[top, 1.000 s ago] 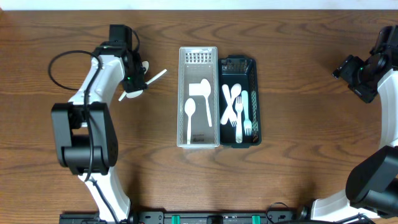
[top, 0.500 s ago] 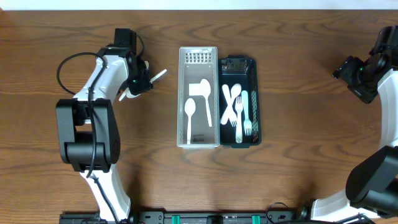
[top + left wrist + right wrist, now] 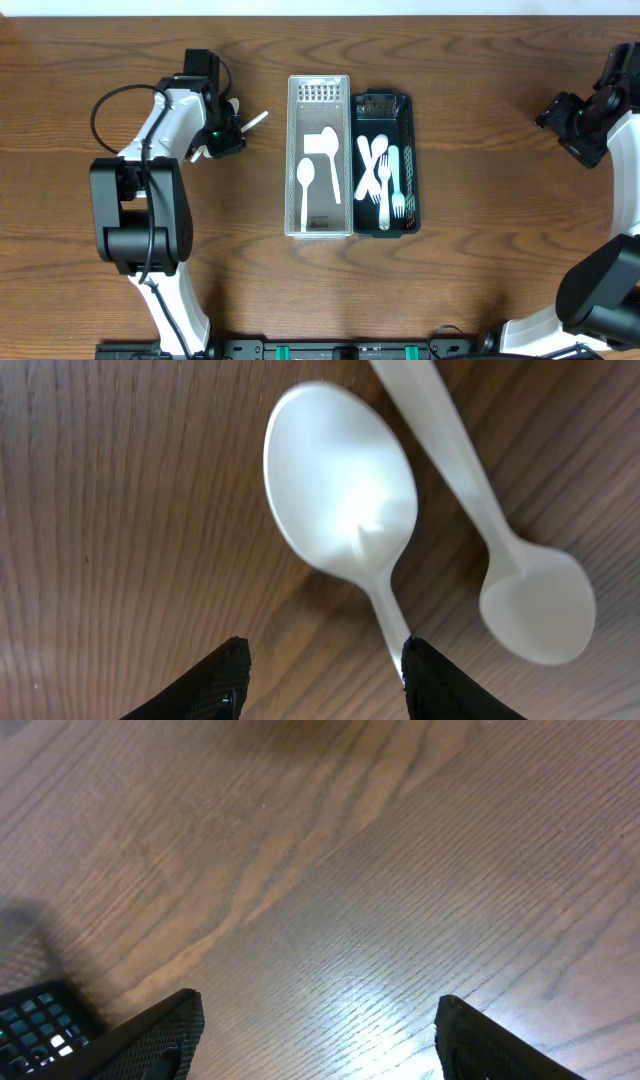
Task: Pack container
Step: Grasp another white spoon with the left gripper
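The counter [image 3: 480, 120] shows brown wood grain with darker streaks, the loose spoons [image 3: 340, 500] are glossy white, the slotted container [image 3: 291, 150] translucent white, the mesh container [image 3: 413, 150] dark green, their cutlery [image 3: 375, 165] white

Dark wood-grain table [image 3: 480, 290], black rail [image 3: 340, 351] along its near edge
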You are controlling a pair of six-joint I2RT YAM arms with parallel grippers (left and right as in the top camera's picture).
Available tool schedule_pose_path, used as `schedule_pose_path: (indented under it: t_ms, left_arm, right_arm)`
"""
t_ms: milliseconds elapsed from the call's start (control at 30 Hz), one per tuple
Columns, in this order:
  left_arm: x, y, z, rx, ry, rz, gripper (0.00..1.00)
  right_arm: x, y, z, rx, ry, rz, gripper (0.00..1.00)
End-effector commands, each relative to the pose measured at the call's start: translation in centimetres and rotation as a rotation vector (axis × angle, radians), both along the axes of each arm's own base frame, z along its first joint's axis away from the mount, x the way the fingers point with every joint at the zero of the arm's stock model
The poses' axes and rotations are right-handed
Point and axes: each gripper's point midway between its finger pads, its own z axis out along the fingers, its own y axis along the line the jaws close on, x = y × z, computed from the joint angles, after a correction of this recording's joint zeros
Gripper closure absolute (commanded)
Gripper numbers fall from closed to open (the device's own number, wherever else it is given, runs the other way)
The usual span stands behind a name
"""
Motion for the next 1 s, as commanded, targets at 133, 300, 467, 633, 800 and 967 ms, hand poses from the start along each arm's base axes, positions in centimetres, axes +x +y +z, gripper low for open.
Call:
schedule_pose_path:
  t_ms: [133,300,467,633,800,967]
  left_arm:
    - [-0.5,1.5,-1.4,0.035,0.042,0.053,0.48]
    - [-0.6,1.4,-1.9,0.035,0.053,0.05,0.48]
    - [-0.9,1.3,-3.0,0.035,0.078,0.048,0.48]
    - [-1.0,1.3,-3.7,0.034,0.093,0.046,0.48]
    - [-1.1,1.3,-3.9,0.035,0.098,0.031,0.48]
    - [-2.2,0.6,-3.9,-0.004,0.14,0.007,0.49]
  right_arm:
    - [-0.1,-0.1,-0.3,0.004,0.009,0.003,0.23]
    - [-0.1,-0.1,-0.3,0.004,0.008,0.003,0.23]
    - [-0.1,-0.1,-0.3,0.004,0.01,0.003,0.24]
    - [-0.2,0.0,-0.4,0.006,0.016,0.003,0.25]
    - [-0.5,0.1,-0.5,0.009,0.025,0.003,0.26]
    - [-0.5,0.1,-0.5,0.01,0.027,0.003,0.26]
